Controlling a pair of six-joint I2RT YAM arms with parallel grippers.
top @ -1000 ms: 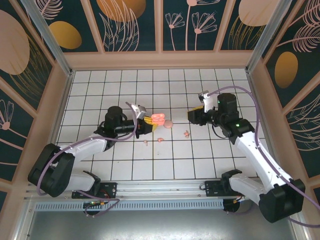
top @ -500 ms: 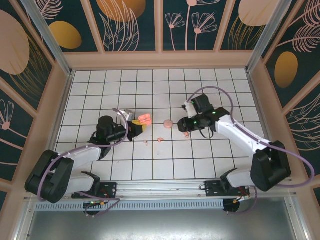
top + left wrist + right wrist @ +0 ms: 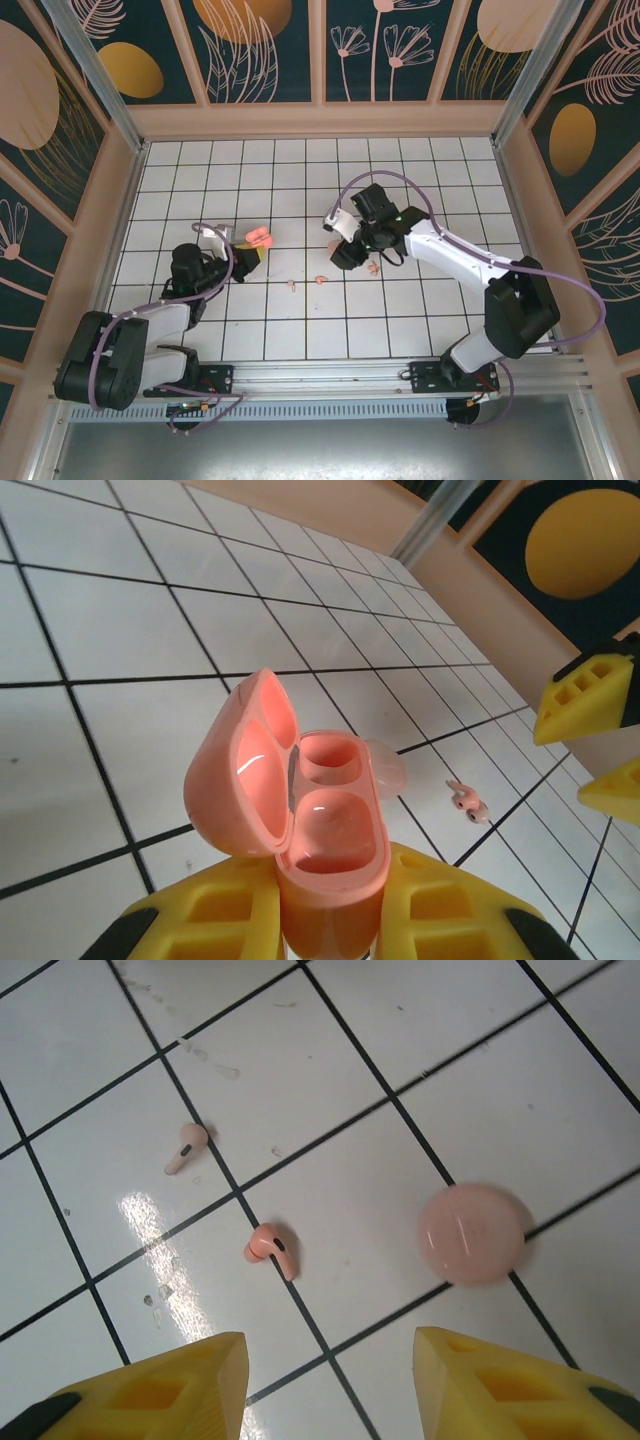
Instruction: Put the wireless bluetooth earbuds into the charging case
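Observation:
The salmon-pink charging case (image 3: 322, 832) stands with its lid swung open and both wells empty, and my left gripper (image 3: 330, 905) is shut on its lower body. From above, the case (image 3: 258, 238) is held left of centre by that gripper (image 3: 247, 254). Two tiny pink earbuds (image 3: 270, 1248) (image 3: 185, 1147) lie loose on the white tiles. My right gripper (image 3: 330, 1380) hovers open just short of them, nothing between its yellow fingers. In the top view it (image 3: 340, 260) sits right of the earbuds (image 3: 321, 278) (image 3: 291, 285).
A paler pink round disc (image 3: 470, 1233) lies on a tile line to the right of the nearer earbud. Another small pink piece (image 3: 372, 268) lies beside the right arm. Wooden walls (image 3: 128, 190) ring the tiled floor.
The left arm has pulled back to the left, carrying the open case. The right arm has swung left across the floor and now hangs over the disc and earbuds.

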